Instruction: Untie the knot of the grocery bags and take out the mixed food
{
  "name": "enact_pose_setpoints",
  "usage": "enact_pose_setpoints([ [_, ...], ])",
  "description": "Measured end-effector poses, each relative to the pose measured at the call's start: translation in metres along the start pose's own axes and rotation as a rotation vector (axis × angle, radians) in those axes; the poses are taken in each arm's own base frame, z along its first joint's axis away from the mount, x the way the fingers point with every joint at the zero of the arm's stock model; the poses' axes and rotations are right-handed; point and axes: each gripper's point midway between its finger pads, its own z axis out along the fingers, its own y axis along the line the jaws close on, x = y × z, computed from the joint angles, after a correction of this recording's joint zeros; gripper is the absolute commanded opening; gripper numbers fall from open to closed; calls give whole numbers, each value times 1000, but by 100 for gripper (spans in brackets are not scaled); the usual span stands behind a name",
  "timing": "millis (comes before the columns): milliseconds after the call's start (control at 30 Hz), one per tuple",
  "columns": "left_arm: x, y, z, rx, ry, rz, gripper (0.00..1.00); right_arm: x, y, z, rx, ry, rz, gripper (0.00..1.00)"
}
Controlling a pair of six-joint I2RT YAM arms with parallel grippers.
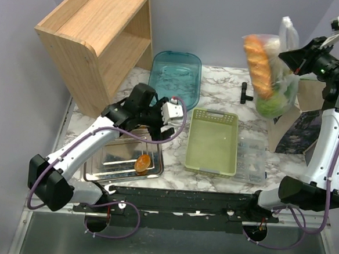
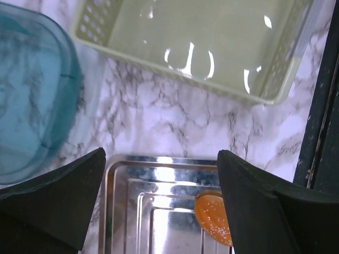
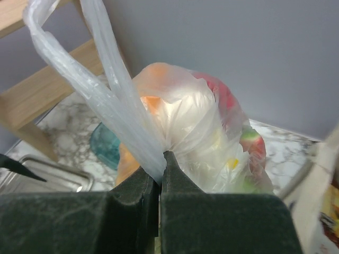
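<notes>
A translucent whitish grocery bag (image 1: 270, 73) hangs in the air at the back right, with an orange bread roll and green and red food showing through it. My right gripper (image 1: 288, 57) is shut on the gathered neck of the bag (image 3: 185, 116), and its handle loops stick up above the right gripper (image 3: 161, 159). My left gripper (image 1: 160, 125) stands open over the far edge of a metal tray (image 1: 105, 168), with nothing between its fingers. One orange seeded bread roll (image 2: 212, 217) lies in the tray (image 2: 159, 164), below the left gripper (image 2: 161, 153) and apart from it; it also shows from above, the roll (image 1: 142, 162).
A pale green basket (image 1: 215, 114) sits mid-table, its wall (image 2: 185, 79) just to the right of the tray. Behind is a teal container (image 1: 174, 72). A wooden shelf (image 1: 94, 34) stands back left. A clear plastic box (image 1: 252, 160) adjoins the basket, and a printed carton (image 1: 297, 131) stands at the right.
</notes>
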Motion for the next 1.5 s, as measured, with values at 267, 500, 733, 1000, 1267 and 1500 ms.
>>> enact_pose_setpoints([
  [267,135,-43,48,143,302,-21,81,30,57,31,-166,78,55,1],
  [500,141,-49,91,167,341,119,81,30,51,35,-141,88,68,1],
  [733,148,-45,111,150,396,234,80,39,43,35,-102,112,79,1],
  [1000,176,-30,96,90,454,349,89,41,41,36,-96,117,77,1],
  [1267,189,-25,72,53,458,338,90,53,49,41,-130,145,97,1],
  [1500,206,-29,52,76,539,356,80,72,65,51,-181,190,120,1],
])
